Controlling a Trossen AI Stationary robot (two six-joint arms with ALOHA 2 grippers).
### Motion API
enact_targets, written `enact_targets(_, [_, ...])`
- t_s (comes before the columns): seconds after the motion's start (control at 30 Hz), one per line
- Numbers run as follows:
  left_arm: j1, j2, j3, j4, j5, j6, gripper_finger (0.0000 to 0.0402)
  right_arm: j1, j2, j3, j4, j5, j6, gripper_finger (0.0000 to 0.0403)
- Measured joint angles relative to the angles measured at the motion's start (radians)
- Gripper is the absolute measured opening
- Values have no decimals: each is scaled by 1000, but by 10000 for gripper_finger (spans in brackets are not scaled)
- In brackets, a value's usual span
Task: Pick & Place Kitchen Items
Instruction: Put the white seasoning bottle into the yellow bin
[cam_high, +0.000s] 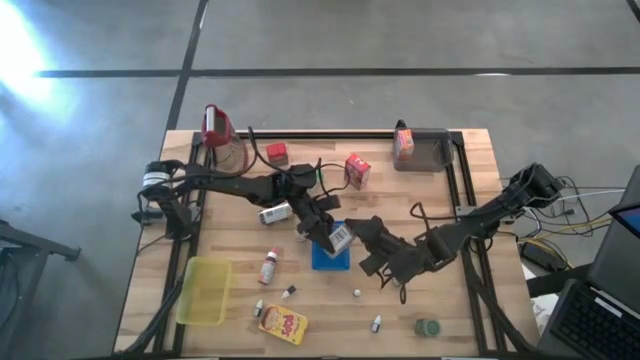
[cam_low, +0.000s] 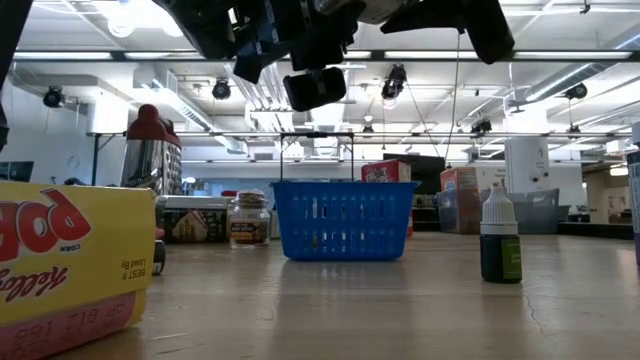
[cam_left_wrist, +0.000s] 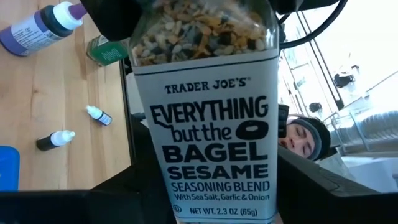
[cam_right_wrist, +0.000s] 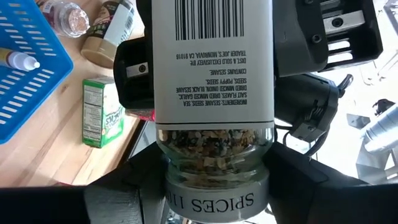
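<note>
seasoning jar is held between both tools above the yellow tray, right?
Not quite. The seasoning jar is held between the left tool and the right tool, but above the blue tray, not the yellow tray, which lies apart near the table's left front corner. The high view shows this.

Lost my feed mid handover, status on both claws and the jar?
Left claw and right claw both gripping seasoning jar, opposite ends. Held above blue basket. Nothing blocking.
</note>
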Motion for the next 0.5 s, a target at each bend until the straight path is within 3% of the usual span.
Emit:
enact_targets(0.13, [0,0,-1,-3,4,9,225,0,0,0,-2,3,6,216])
enact_targets(0.27, [-4,0,-2,-1,40,34,222,-1,-2,0,-11,72,49,242])
enact_targets(0.5, [-10,0,-2,0,49,137,222,1,-14,0,-137,83,340,275])
